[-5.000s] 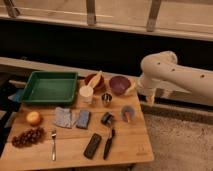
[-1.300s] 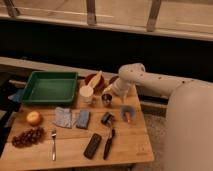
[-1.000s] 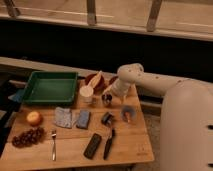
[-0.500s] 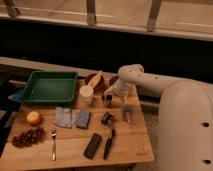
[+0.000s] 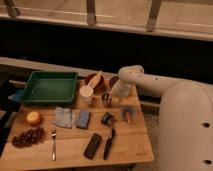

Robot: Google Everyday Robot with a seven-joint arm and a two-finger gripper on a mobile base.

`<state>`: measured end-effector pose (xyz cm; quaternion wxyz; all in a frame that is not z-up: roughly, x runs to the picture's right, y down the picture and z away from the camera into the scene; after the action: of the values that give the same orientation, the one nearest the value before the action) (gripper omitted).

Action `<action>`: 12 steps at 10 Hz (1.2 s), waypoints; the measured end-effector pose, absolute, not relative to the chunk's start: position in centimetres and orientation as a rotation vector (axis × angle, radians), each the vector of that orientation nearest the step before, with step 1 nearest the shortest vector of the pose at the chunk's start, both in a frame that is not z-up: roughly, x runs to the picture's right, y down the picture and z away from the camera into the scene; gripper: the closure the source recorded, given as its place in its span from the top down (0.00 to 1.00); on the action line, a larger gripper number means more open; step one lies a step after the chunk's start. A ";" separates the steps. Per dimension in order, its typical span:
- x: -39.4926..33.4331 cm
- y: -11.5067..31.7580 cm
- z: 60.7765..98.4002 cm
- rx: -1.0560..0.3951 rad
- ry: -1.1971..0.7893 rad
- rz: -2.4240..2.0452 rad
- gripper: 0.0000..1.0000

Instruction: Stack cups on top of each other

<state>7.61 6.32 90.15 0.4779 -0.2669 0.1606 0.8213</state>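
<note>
The gripper (image 5: 113, 93) hangs just beside the silver cup (image 5: 106, 99), at its 1 o'clock; whether it is spread I cannot tell. The cream-white cup (image 5: 87, 92) stands near, at the silver cup's 9 o'clock. Both are near the far edge of the surface (image 5: 131, 142).

The gripper (image 5: 114, 95), touching or just beside the silver cup (image 5: 106, 99), is hard to make out. Behind it, the arm (image 5: 150, 85) hides most of the purple bowl (image 5: 113, 79).

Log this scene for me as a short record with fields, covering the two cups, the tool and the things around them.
cream cup: upright, in front of the reddish-brown bowl
silver cup: upright on the wooden table, right of the cream cup
stacked: no, the cups stand side by side
tool: close to the silver cup, just above and right of it
green tray: back left of the table
fruit: orange fruit and grapes at the left edge
</note>
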 end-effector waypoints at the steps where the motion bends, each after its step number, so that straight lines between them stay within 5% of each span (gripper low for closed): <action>1: 7.5 6.3 90.0 -0.656 0.387 2.003 0.24; 4: 6.9 5.8 89.5 -0.664 0.368 1.990 0.00; 12: 2.9 -2.2 83.5 -0.619 0.228 1.878 0.00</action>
<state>2.89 -2.18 83.46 0.5444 -0.2609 0.0961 0.7914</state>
